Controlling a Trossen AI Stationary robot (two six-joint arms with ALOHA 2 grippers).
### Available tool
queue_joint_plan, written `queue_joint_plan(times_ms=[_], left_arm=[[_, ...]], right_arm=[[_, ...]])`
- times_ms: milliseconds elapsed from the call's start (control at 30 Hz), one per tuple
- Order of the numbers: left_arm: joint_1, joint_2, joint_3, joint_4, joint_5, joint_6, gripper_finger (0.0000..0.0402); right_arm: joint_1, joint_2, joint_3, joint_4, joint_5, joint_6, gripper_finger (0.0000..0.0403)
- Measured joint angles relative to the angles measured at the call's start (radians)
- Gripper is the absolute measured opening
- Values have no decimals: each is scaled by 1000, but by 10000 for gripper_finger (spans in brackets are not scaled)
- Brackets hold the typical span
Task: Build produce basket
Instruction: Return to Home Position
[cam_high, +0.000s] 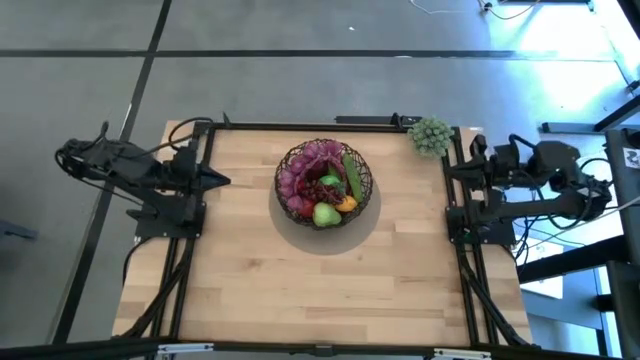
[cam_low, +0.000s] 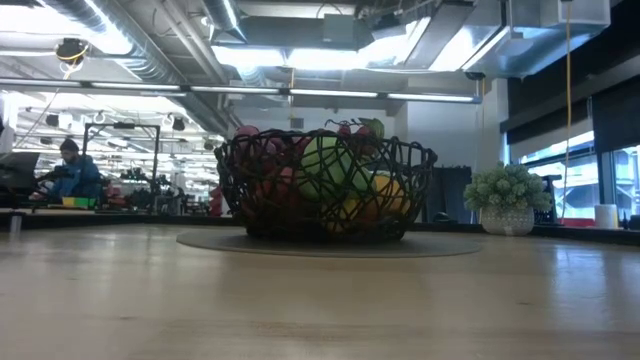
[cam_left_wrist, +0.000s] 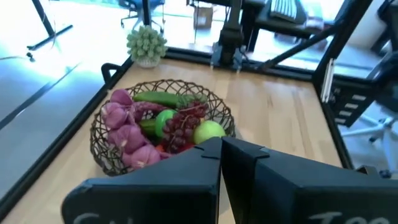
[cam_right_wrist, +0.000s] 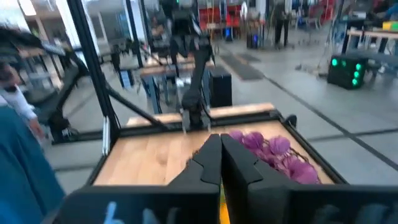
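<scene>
At light wooden table's (cam_high: 300, 290) left edge, left gripper (cam_high: 222, 181) sat empty, fingers pressed together. Round dark brown woven-wire basket (cam_high: 279, 186) stood mid-table, full of small toy fruits and vegetables (cam_high: 322, 185); likely light, stiff, best held by rim. At right edge, right gripper (cam_high: 454, 174) was likewise closed, empty.

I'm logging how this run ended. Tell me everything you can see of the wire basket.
The basket is a round bowl of dark brown woven wire with see-through mesh. It stands upright near the middle of the wooden table. It is heaped with produce: purple grapes, a cucumber, a green fruit and a yellow fruit. The left claw and right claw, both shut, sit at the table's sides, apart from it.
</scene>
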Motion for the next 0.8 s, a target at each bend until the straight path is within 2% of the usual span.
queue_joint_plan(times_ms=[200, 467, 800], left_arm=[[0, -159, -170, 144, 0, 26, 1], [0, -353, -386, 365, 4, 108, 0], [1, -508, -519, 420, 49, 109, 0]], right_arm=[[0, -132, -191, 182, -5, 53, 0], [0, -271, -368, 341, -11, 108, 0], [0, -401, -485, 416, -11, 126, 0]])
